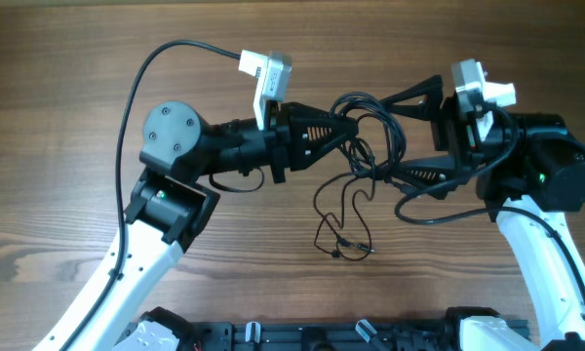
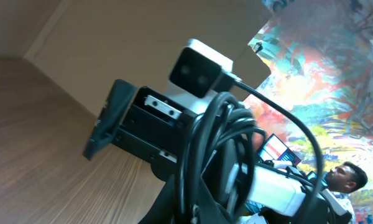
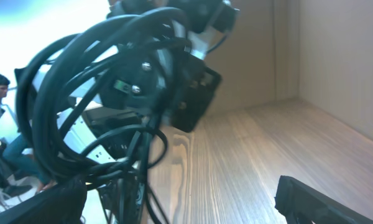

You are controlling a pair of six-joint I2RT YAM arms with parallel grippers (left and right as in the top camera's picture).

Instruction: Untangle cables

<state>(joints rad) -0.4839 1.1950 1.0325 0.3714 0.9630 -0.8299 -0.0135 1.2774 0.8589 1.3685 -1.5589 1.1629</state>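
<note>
The cables (image 1: 368, 115) are thin black cords bunched in a tangle held above the table, between the two grippers. Loose strands hang from the bunch to the wood, ending in small plugs (image 1: 349, 250). My left gripper (image 1: 356, 128) points right and is shut on the bunch. The right gripper (image 1: 387, 136) faces it, open wide, with one finger above and one below the tangle's right side. In the left wrist view the cables (image 2: 210, 149) fill the middle, close to the lens. In the right wrist view the cable loops (image 3: 74, 93) hang at the left, just inside the left finger (image 3: 46, 202).
The wooden table (image 1: 78, 58) runs under everything. Thick black camera cables (image 1: 136, 88) (image 1: 439, 216) arc over the left arm and over the right arm. A dark rail (image 1: 322, 336) lines the near edge. A wall and a person show in the background of the wrist views.
</note>
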